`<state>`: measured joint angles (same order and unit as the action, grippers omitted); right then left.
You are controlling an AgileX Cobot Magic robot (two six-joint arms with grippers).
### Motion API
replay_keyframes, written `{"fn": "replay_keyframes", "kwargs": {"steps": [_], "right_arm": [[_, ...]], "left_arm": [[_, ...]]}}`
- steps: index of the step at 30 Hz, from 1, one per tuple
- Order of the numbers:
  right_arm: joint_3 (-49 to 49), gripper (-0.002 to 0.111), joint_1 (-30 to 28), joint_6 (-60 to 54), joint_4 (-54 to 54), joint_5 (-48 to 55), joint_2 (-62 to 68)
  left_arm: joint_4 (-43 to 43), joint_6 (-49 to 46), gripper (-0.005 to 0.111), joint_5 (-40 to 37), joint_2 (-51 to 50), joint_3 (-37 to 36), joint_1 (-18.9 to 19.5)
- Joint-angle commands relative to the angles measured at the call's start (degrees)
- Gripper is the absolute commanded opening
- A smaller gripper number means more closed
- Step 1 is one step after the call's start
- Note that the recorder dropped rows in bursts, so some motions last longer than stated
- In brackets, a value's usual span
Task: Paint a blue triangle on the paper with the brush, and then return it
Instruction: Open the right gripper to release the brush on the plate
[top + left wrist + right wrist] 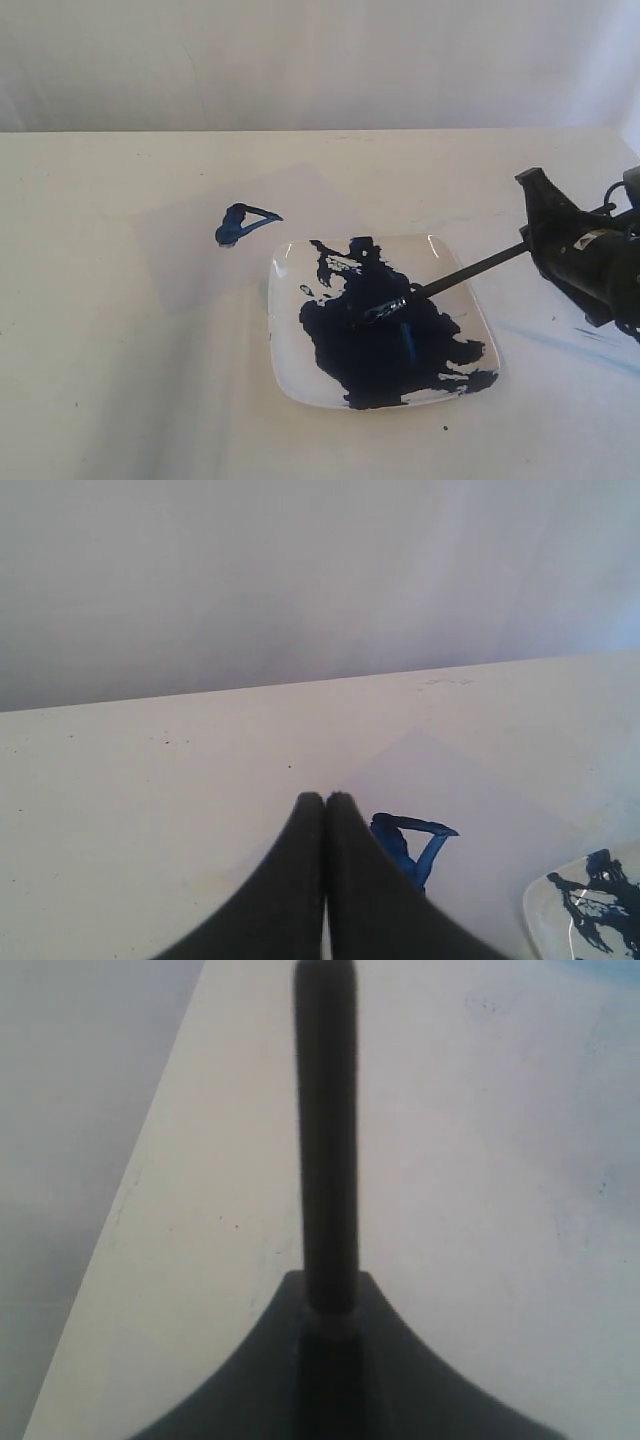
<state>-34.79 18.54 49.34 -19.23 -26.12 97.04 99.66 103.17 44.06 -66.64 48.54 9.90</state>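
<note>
- Blue-stained bristles of the brush (470, 270) lie in the dark paint on the white square plate (283, 300), with the black handle slanting up to the right.
- Right gripper (528, 243) is clamped on the far end of the handle.
- Left gripper (325, 800) has its jaws pressed together, high above the bench, far from the blue triangle (410, 845).
- That triangle sits on the paper (190, 250), which lies on the bench (100, 400) just beside the plate.

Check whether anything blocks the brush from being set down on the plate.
Nothing visible does. The brush, gripped by the right claw, already has its bristle end in the blue paint on the plate. The left claw, shut, is clear of the plate.
</note>
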Motion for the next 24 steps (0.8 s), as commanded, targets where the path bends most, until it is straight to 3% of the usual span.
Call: {"fn": "replay_keyframes", "kwargs": {"steps": [1,6,10,20,24], "right_arm": [[0.03,0.01,-0.31,-1.53,0.81,0.85,1.49],[0.03,0.023,-0.31,-1.53,0.81,-1.43,2.43],[0.03,0.027,-0.31,-1.53,0.81,-2.64,2.46],[0.03,0.029,-0.31,-1.78,1.32,-2.14,1.08],[0.03,0.029,-0.31,-10.4,1.96,-1.53,-3.5]], "left_arm": [[0.29,0.3,0.0,0.16,0.56,-0.12,0.13],[0.29,0.3,0.0,0.16,0.56,-0.12,0.13],[0.29,0.3,0.0,0.27,0.56,-0.12,0.13],[0.29,0.3,0.0,0.27,0.56,-0.12,0.13],[0.29,0.3,0.0,0.27,0.56,-0.12,0.13]]}}
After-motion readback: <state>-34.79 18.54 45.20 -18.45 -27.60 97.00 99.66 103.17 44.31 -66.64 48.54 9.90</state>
